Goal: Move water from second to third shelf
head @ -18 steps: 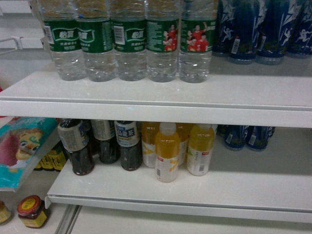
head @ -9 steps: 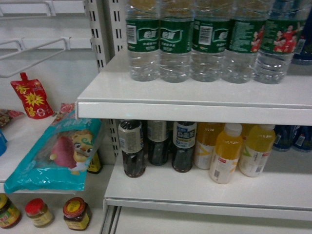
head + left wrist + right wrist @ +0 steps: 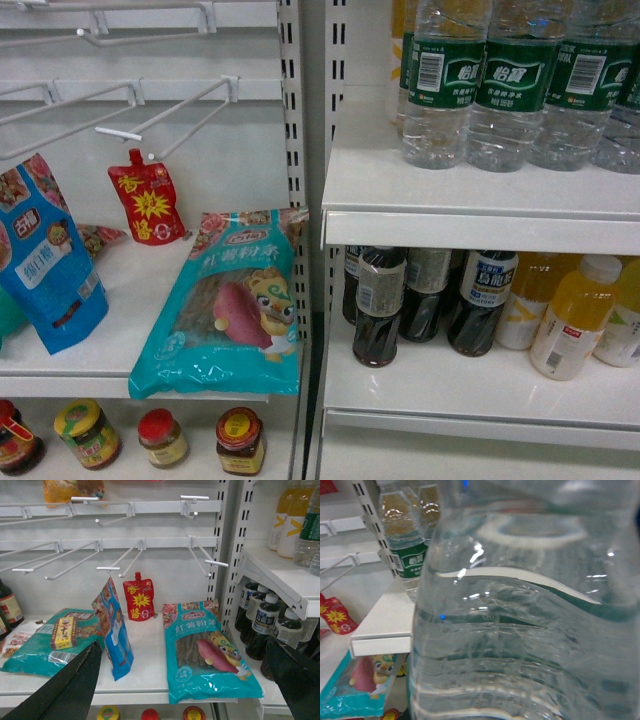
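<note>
A blue snack pouch (image 3: 45, 262), a red spout pouch (image 3: 147, 205) and a teal bag (image 3: 228, 310) printed 红薯粉条 now fill the head view's left; the shelves have slid rightward. The left tool (image 3: 190, 680) stands wide open, empty. Right, ribbed green-labelled water (image 3: 508, 85) sits on the upper shelf (image 3: 470, 215). One clear bottle (image 3: 530, 630) fills the right wrist view; the right tool's state cannot be told.

The only parts of the robot that show are the two fingers of the left gripper (image 3: 182, 690), seen from the left wrist camera. Each finger (image 3: 65, 690) is a broad, flat, matte black wedge, wide at the bottom edge of the view and tapering toward its tip. No cables, screws or markings can be made out on them.
</note>
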